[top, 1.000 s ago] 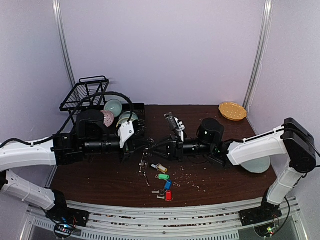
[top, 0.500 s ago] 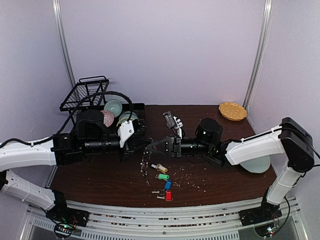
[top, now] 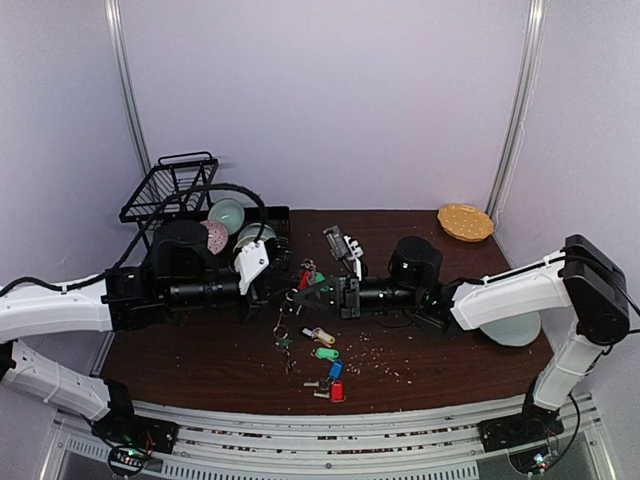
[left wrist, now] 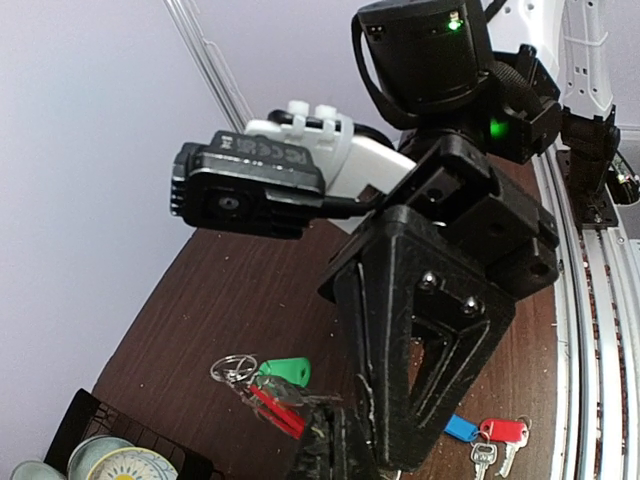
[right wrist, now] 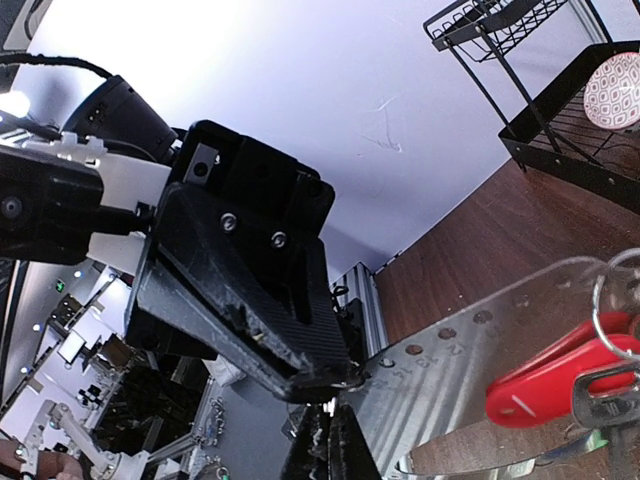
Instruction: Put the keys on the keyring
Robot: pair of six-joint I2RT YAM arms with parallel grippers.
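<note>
My two grippers meet tip to tip above the table's middle, the left gripper (top: 291, 290) and the right gripper (top: 306, 291). Both look shut on the keyring, which shows as a silvery perforated band (right wrist: 500, 340) in the right wrist view. A red-tagged key (right wrist: 560, 375) hangs on it. In the left wrist view a red tag (left wrist: 270, 405) and a green tag (left wrist: 283, 371) hang beside my shut left gripper (left wrist: 335, 448). Loose keys lie on the table below: yellow-orange (top: 322, 335), green (top: 325, 352), blue (top: 335, 368) and red (top: 337, 390).
A black wire dish rack (top: 170, 195) with patterned plates (top: 228, 215) stands at the back left. An orange plate (top: 465, 222) is at the back right, and a pale plate (top: 515, 330) lies under the right arm. Crumbs dot the dark table.
The right gripper has moved left against the left one. The keyring has turned, so red and green tags now hang between the grippers.
</note>
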